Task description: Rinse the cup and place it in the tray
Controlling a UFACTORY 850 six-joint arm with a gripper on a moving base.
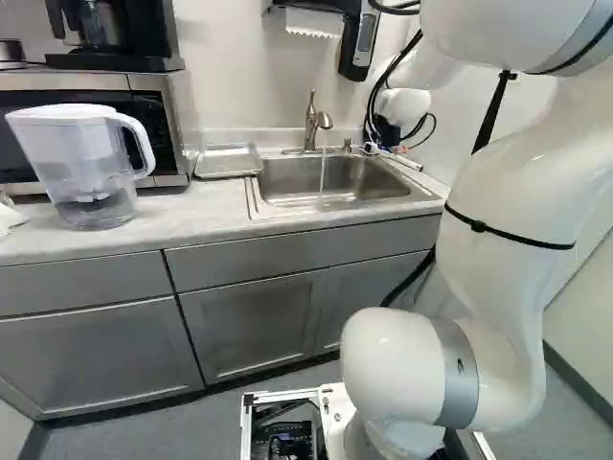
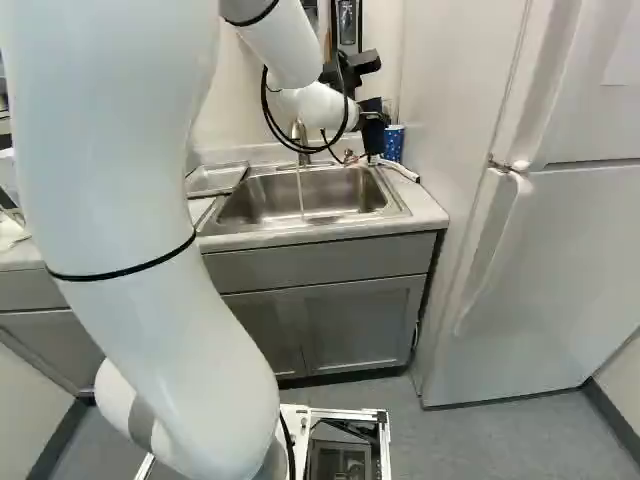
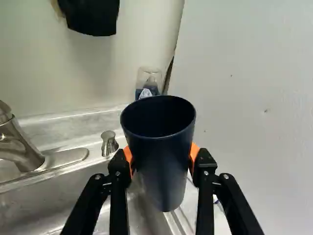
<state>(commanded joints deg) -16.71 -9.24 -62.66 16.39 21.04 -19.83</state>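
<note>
Wrist view — smooth, tapering cup [image 3: 164, 159]

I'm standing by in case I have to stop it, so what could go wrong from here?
The end effector grips the cup by its sides, so it might slip once wet. The faucet stands near the cup's likely path to the running water, so a knock is possible. The tray lies across the sink from the cup, so the carry might drip on the counter.

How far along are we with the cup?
Done: the cup is upright in the gripper; water runs from the faucet. In hand: the cup, held clear of that water; whether it's been rinsed, I can't tell. Left: any rinsing needed, then placing it in the tray.
</note>
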